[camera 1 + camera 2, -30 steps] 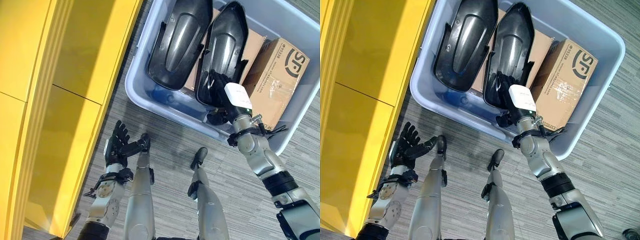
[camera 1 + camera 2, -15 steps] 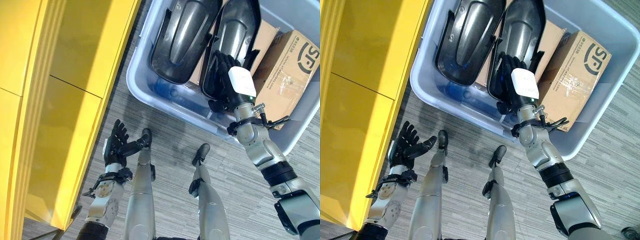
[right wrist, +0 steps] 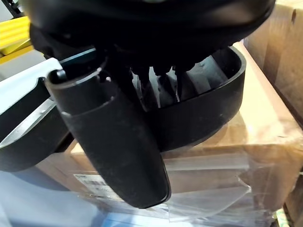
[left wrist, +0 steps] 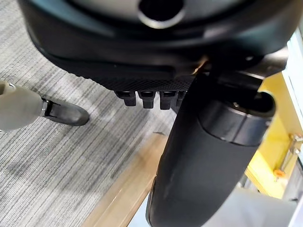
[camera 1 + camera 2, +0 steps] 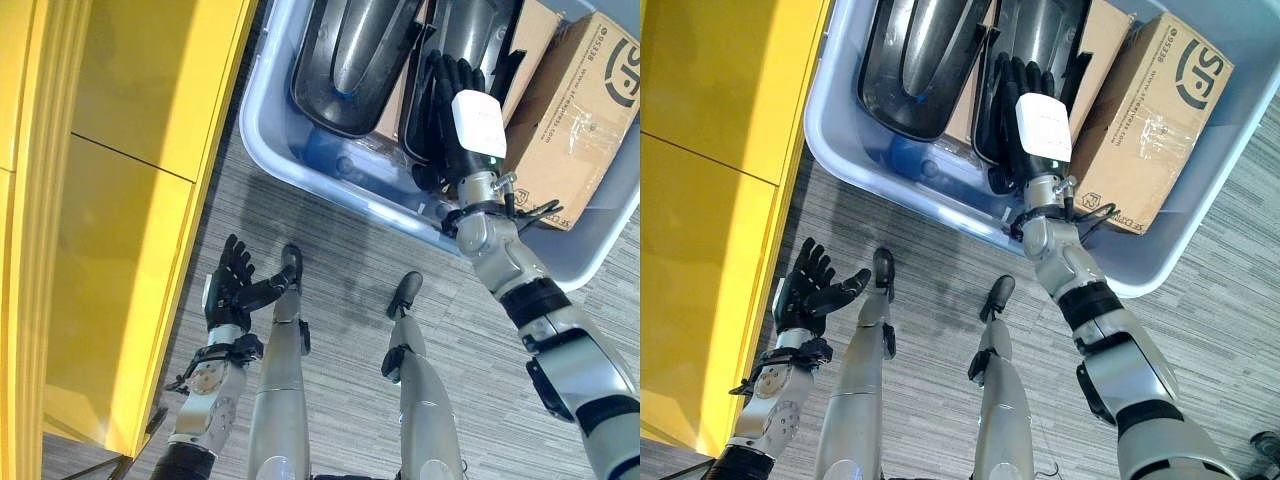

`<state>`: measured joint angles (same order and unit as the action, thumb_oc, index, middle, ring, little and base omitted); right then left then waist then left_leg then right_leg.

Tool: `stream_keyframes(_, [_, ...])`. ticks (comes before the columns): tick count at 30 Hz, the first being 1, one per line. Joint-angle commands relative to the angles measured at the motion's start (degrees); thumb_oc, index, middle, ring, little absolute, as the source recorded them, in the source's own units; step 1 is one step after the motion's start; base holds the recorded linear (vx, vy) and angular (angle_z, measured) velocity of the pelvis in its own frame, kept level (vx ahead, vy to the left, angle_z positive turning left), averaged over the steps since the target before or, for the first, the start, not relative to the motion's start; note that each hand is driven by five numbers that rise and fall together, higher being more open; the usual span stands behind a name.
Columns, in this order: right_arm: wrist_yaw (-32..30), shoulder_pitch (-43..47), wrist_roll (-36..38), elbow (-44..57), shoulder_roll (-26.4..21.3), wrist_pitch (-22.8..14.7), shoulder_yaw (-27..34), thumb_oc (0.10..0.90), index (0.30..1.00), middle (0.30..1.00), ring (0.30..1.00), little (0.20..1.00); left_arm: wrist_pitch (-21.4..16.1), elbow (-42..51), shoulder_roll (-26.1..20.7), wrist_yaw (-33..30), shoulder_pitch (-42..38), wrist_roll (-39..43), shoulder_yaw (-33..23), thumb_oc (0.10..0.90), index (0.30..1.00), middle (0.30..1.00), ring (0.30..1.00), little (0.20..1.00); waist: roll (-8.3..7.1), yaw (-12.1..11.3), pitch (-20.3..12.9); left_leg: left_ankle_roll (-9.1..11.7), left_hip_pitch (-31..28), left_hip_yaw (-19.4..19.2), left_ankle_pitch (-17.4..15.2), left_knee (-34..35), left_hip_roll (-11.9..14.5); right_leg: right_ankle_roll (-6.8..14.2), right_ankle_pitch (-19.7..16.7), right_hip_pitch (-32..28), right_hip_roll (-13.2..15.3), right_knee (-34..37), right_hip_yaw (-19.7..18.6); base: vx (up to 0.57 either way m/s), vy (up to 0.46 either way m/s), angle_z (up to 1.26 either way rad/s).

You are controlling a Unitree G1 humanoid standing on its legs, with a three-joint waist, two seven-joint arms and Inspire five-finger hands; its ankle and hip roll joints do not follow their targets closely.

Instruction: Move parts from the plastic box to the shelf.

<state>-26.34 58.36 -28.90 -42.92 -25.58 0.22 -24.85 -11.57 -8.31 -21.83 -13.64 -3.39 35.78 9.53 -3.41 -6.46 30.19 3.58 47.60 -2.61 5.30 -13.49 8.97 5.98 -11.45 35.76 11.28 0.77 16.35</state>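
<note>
- I am at the pick-up step: my right hand (image 5: 463, 110) reaches into the plastic box (image 5: 275, 150) at about 1 o'clock from me, over the nearer of two black moulded parts.
- That right-hand part (image 5: 1035, 40) lies beside its twin, the left-hand part (image 5: 920, 60), and both rest on cardboard boxes (image 5: 1150, 120) inside the plastic box; none has reached the shelf (image 5: 130, 200), the yellow unit at my 9 to 10 o'clock.
- In the right wrist view my fingers (image 3: 156, 85) dip over the rim of the right-hand part, into its hollow, while my thumb (image 3: 113, 142) stands outside the wall. They look relaxed rather than clamped, so I judge the hand open and touching or nearly touching the rim, not yet gripping.
- Next, as I judge it, I need to pinch the wall between thumb and fingers, then lift it clear of the other part.
- My left hand (image 5: 232, 292) hangs idle at 8 o'clock, fingers spread, holding nothing, just beside the shelf.
</note>
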Motion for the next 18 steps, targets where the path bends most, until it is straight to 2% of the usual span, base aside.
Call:
stream_keyframes(1, [4.5,2.7,10.4,-15.5,0.5,3.2,-2.7,0.4,0.3,0.3,0.3,0.3,-4.2,6.4,-1.7,-0.5,0.6,1.0,1.9,0.9,1.0,1.0,1.0,1.0,4.77,-3.5,-0.4,-0.1,4.2,0.1,-3.7,-3.3,-0.6,4.0,14.0,-11.1,2.4,-7.4,-0.7,0.0,0.0,0.0])
stream_keyframes(6, [5.9,4.9,14.2,-24.8,1.1,2.2,-4.7,0.4,0.3,0.3,0.3,0.3,-4.3,6.1,-2.2,0.4,-0.2,1.1,3.6,0.9,1.0,1.0,1.0,1.0,5.96,-4.5,-0.4,-0.1,4.0,0.1,-3.7,-3.5,-0.6,3.8,14.8,-11.4,2.4,-7.9,-0.4,0.0,0.002,0.04])
stream_keyframes(10, [5.5,3.9,15.2,-25.0,1.2,1.6,-4.8,0.4,0.3,0.3,0.3,0.3,-4.4,5.5,-1.8,0.0,-1.2,0.9,4.0,0.9,1.0,1.0,1.0,1.0,6.05,-4.5,-0.4,-0.1,3.5,0.0,-3.7,-3.5,-0.5,3.7,15.0,-11.5,2.3,-8.1,-0.5,0.0,0.0,0.02])
stream_keyframes(14, [4.4,1.1,14.5,-20.2,1.7,1.2,-4.7,0.4,0.3,0.3,0.3,0.3,-4.3,4.6,-1.3,-0.7,-1.6,0.3,3.7,0.9,1.0,1.0,1.0,1.0,5.64,-3.9,-0.4,0.0,2.7,-0.2,-3.6,-3.4,-0.2,3.6,15.2,-11.9,2.2,-8.3,-0.6,0.0,-0.002,-0.02])
stream_keyframes(15, [3.4,-1.6,13.4,-14.2,1.6,1.0,-4.0,0.4,0.3,0.3,0.3,0.3,-4.3,4.1,-0.7,-1.3,-1.7,0.3,3.2,0.9,1.0,1.0,1.0,1.0,5.23,-3.2,-0.4,0.0,2.0,-0.4,-3.6,-3.2,-0.1,3.6,15.3,-12.1,2.2,-8.4,-0.7,0.0,0.0,-0.13])
stream_keyframes(16, [3.4,-1.7,13.4,-14.1,1.6,1.0,-4.0,0.4,0.3,0.3,0.3,0.3,-4.3,4.1,-0.7,-1.3,-1.7,0.3,3.2,0.9,1.0,1.0,1.0,1.0,5.23,-3.2,-0.4,0.0,2.0,-0.4,-3.6,-3.2,-0.1,3.6,15.3,-12.1,2.2,-8.4,-0.7,0.0,0.0,0.0])
stream_keyframes(18, [1.4,-6.0,12.4,-6.6,1.9,0.8,-1.5,0.4,0.3,0.3,0.3,0.3,-4.2,3.7,-0.1,-2.3,-1.8,0.3,2.7,0.9,1.0,1.0,1.0,1.0,4.66,-2.2,-0.4,0.1,1.3,-0.5,-3.7,-3.0,0.2,3.6,15.5,-12.5,2.1,-8.5,-0.8,-0.01,-0.002,0.08])
